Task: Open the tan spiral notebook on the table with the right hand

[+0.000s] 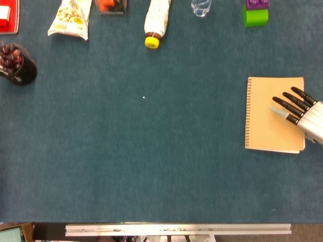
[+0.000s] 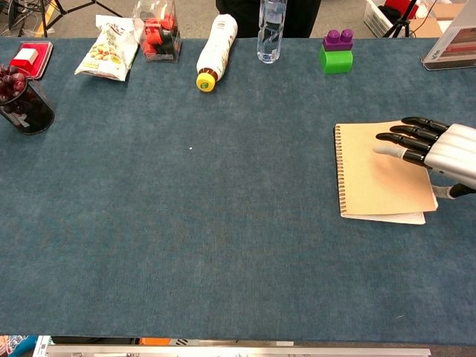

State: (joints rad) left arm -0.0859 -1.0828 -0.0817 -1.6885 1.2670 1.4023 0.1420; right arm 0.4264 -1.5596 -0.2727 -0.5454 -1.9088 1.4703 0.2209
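Tan spiral-bound notebook lies flat at the right side of the blue-carpeted counter, long axis running near-to-far, spiral edge facing left. Cover closed, though white pages show at the near right corner. Right hand: fingers extended, slightly spread, over the cover's right half, gripping nothing.

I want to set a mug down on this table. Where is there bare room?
The wide blue cloth between the dark cup of grapes and the tan spiral notebook is bare. The far edge is crowded: snack bag, yellow-capped bottle, green block.
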